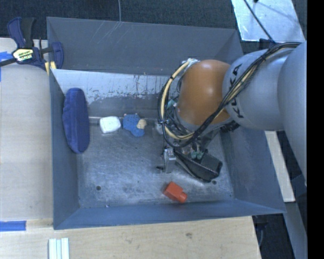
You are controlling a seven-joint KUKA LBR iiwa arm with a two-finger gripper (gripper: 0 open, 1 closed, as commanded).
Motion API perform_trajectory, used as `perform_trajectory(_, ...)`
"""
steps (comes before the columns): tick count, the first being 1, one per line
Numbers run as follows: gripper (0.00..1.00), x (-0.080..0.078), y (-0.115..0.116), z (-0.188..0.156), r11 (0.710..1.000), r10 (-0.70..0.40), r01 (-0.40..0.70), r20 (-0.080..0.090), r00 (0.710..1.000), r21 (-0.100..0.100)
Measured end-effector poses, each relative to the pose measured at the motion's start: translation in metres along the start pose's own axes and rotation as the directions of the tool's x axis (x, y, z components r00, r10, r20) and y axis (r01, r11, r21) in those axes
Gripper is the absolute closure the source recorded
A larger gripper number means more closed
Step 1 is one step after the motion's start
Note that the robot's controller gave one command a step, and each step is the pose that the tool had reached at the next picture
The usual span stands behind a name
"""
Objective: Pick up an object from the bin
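My gripper [166, 161] hangs low over the bin floor right of the middle, below the orange cover. A small red block [175, 192] lies just in front of it, near the bin's front wall and apart from it. A black oblong thing [203, 166] shows right by the gripper on its right; whether it is part of the gripper, touches it or is apart from it I cannot tell. Further left, by the back wall, sit a blue lump [132, 124] with a tan bit and a white lump [110, 124].
A dark blue oval pad [76, 120] leans against the bin's left wall. The arm and its cables cover the bin's right back part. Bare floor lies between the gripper and the left wall.
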State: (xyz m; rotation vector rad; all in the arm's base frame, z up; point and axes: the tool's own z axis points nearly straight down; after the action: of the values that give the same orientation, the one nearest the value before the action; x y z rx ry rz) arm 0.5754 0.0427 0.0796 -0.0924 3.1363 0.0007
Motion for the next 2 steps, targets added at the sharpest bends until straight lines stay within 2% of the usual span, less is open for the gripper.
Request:
perform_trajectory(1, 0.00, -0.025, 0.067, -0.050, 0.999, 0.032, -0.032, 0.006, 0.999, -0.004)
perform_trajectory(2, 0.00, -0.043, 0.056, 0.005, 0.998, 0.060, -0.060, 0.018, 0.998, -0.004)
